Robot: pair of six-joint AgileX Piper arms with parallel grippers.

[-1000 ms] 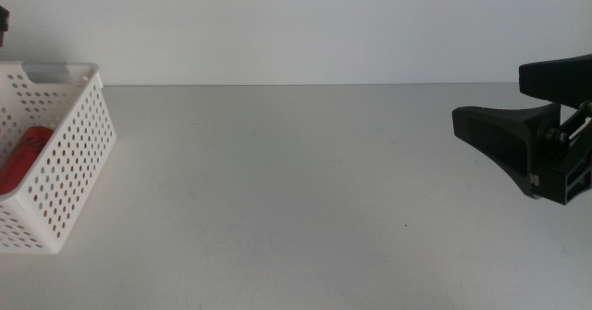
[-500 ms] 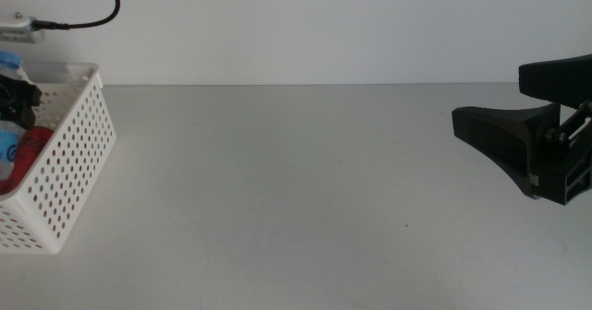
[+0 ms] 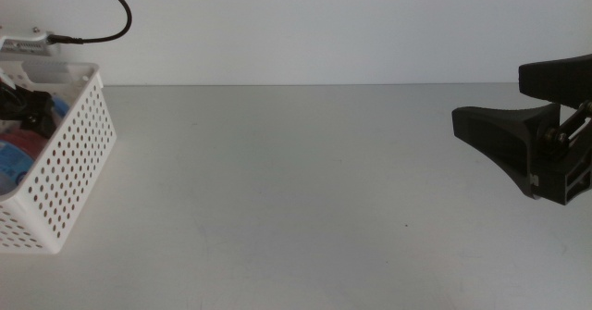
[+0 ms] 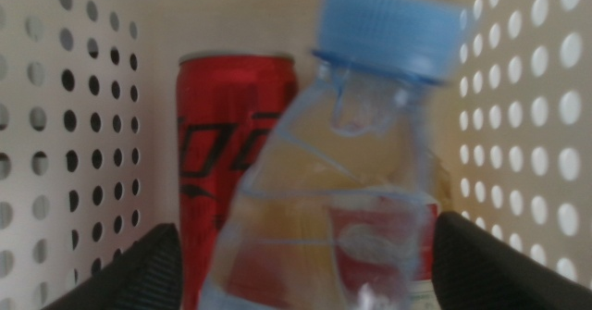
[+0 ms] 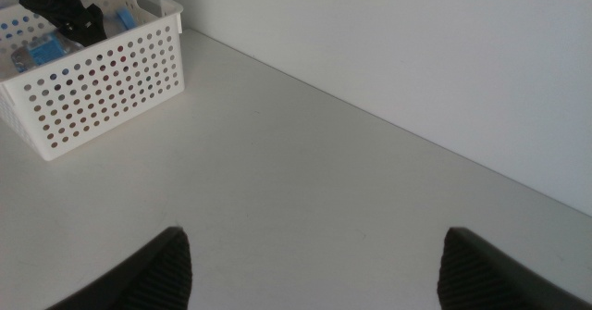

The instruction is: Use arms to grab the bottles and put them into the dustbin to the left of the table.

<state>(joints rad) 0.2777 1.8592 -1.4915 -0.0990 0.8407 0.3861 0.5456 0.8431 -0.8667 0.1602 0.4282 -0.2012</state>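
Note:
The white perforated dustbin [image 3: 79, 162] stands at the table's left edge. My left gripper [image 3: 23, 106] is down inside it. In the left wrist view its jaws [image 4: 305, 254] stand wide apart, and the clear water bottle with blue cap [image 4: 370, 143] sits between them without touching both. The red soda can [image 4: 222, 153] lies behind the bottle on the basket floor. It shows in the middle view [image 3: 23, 140], beside the bottle's blue label [image 3: 11, 159]. I cannot make out the yellow tea bottle. My right gripper [image 3: 487, 97] hangs open and empty at the table's right side.
The off-white table [image 3: 296, 190] stretches bare between the basket and the right gripper. The right wrist view shows the basket [image 5: 102, 88] far off, with the left gripper [image 5: 65, 9] in it. A black cable [image 3: 111, 23] arcs above the basket.
My left gripper came into view and lowered the water bottle into the basket, over the red can. The bottle now sits lower and tilted. The right arm has not moved.

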